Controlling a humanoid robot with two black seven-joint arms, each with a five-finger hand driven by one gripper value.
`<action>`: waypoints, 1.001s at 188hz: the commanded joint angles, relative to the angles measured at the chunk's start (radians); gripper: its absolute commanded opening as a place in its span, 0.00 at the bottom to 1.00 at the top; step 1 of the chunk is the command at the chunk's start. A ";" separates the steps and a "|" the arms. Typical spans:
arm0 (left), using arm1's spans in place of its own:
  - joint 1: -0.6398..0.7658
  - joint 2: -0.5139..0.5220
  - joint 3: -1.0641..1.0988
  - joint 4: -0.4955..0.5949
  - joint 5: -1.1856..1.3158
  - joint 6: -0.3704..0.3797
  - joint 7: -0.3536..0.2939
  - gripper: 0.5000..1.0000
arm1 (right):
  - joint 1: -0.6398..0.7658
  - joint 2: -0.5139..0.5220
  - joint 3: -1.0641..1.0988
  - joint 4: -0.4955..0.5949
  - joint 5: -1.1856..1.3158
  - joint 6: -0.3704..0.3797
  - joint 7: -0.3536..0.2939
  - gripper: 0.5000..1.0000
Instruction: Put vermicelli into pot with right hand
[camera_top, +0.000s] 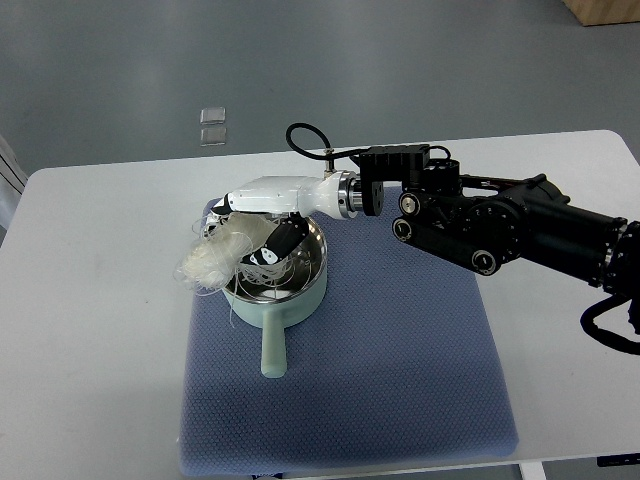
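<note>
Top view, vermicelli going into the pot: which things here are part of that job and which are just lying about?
Part of the job:
- vermicelli, a pale bundle at the pot's left rim
- pot, pale green, handle toward the camera
- right hand, over the pot, grasping the vermicelli

Just lying about:
- blue mat under the pot
- white table
- two small clear squares on the floor beyond

my right hand (262, 205): white shell, black fingers
my right arm (510, 228): black
vermicelli (215, 258): off-white, pale strands
pot (280, 290): mint-green outside and handle, steel-grey inside
mat (400, 370): blue-grey, fine woven texture
table (90, 330): plain white
floor (120, 70): grey
</note>
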 joint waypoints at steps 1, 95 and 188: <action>0.000 0.000 0.000 -0.001 0.000 0.001 0.000 1.00 | -0.009 -0.004 0.001 -0.001 0.001 0.000 0.000 0.51; 0.000 0.000 0.000 -0.001 0.000 -0.001 0.000 1.00 | -0.010 -0.061 0.037 -0.001 0.023 0.001 0.000 0.79; 0.000 0.000 0.000 0.001 0.000 -0.001 0.000 1.00 | -0.225 -0.167 0.417 -0.061 0.423 0.000 0.000 0.85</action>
